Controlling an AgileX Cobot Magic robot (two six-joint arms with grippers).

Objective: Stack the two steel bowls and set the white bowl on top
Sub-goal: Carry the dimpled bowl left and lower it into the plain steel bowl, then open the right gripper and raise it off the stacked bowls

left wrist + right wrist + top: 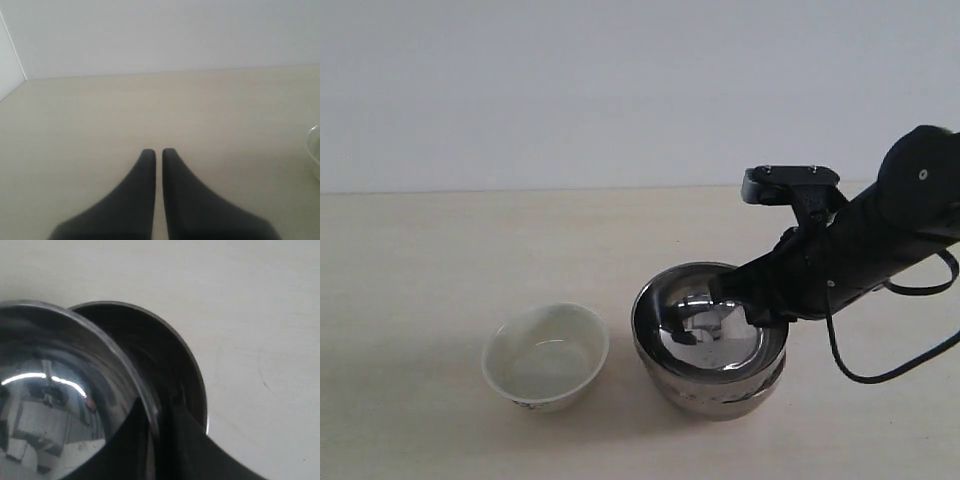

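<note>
Where the exterior view takes in the whole scene, the white bowl (545,357) stands upright on the pale table (440,250), left of centre and alone. Near it on the right, not touching, the upper steel bowl (715,340) sits inside the lower steel bowl (720,405), slightly tilted rather than fully seated. The black right gripper (735,295) reaches down from the right to the upper bowl's far rim.

Seen from the left wrist, the left gripper (155,151) hangs over bare table with its two dark fingers (140,200) drawn together, only a thin slit between them and nothing held. A sliver of the white bowl (315,150) shows at the picture's edge, well apart from the fingertips.

At the right wrist, the right gripper (156,425) is clamped on the rim of the upper steel bowl (50,390), one finger inside its mirrored wall and one outside. The lower steel bowl (155,350) shows as a dark crescent beyond that rim, offset to one side.
</note>
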